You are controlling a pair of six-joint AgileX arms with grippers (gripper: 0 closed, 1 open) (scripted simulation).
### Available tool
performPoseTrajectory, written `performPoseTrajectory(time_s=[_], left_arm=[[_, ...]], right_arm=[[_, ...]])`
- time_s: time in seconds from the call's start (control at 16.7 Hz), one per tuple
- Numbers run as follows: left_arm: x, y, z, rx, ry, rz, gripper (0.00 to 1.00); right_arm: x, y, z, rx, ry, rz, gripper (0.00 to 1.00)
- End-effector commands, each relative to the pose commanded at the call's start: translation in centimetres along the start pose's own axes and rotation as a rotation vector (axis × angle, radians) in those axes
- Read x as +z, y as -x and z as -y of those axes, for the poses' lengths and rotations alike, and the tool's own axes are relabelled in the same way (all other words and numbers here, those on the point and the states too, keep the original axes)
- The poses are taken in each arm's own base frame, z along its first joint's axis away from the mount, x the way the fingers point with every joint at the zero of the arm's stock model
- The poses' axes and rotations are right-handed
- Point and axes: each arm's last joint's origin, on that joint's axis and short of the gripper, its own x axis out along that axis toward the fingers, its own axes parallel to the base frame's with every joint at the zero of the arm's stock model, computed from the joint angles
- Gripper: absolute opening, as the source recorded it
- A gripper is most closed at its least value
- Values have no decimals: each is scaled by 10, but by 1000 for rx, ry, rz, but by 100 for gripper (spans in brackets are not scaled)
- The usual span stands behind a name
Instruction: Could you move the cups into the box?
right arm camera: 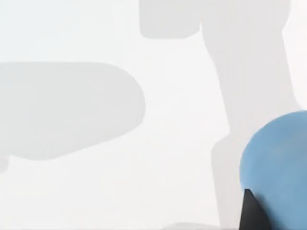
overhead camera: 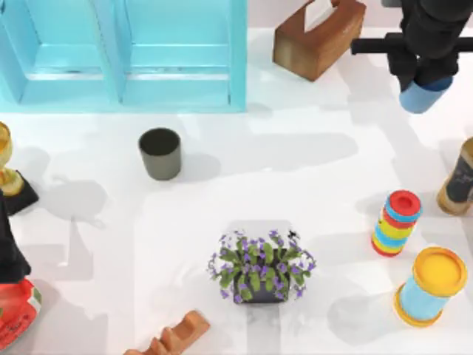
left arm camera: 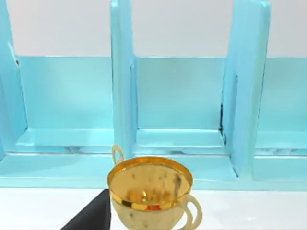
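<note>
My right gripper [overhead camera: 423,87] grasps the blue cup [overhead camera: 423,95] at the far right, the olive cup [overhead camera: 160,152] waits near the box [overhead camera: 238,55] — both remain; left fingers, I cannot tell.

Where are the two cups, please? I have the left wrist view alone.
Observer: The olive-grey cup stands upright on the table, in front of the crate and apart from it.
Operator: And the blue one?
Observer: The right end effector holds the blue cup to the right of the tissue box.
Operator: Where is my left arm?
Observer: The left arm is at the table's left edge, next to the gold trophy.
</note>
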Motion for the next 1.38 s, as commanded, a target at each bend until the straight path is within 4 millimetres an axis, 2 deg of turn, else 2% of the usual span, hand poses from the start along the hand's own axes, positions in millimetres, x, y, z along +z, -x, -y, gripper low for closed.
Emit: performPoseTrajectory(time_s=[0.12, 0.3, 0.36, 0.48, 0.6, 0.72, 0.9, 1.02, 1.38], left_arm=[[0, 0, 0, 0, 0, 0, 100], [0, 0, 0, 0, 0, 0, 100], [0, 0, 0, 0, 0, 0, 100], [0, 0, 0, 0, 0, 0, 100], [0, 0, 0, 0, 0, 0, 100], [0, 0, 0, 0, 0, 0, 100], [0, 0, 0, 0, 0, 0, 100], [0, 0, 0, 0, 0, 0, 100], [0, 0, 0, 0, 0, 0, 100]], right_arm=[[-5, 13, 27, -6, -1, -12, 0], [-28, 46, 99, -27, -15, -23, 0], [-44, 57, 129, -37, -20, -38, 0], [-87, 68, 182, -48, -31, -115, 0], [-136, 73, 212, -38, -32, -195, 0], [-176, 80, 224, -34, -28, -221, 0], [-210, 85, 223, -44, -18, -206, 0], [-216, 86, 217, -49, 1, -195, 0], [-217, 81, 218, -47, 2, -197, 0]])
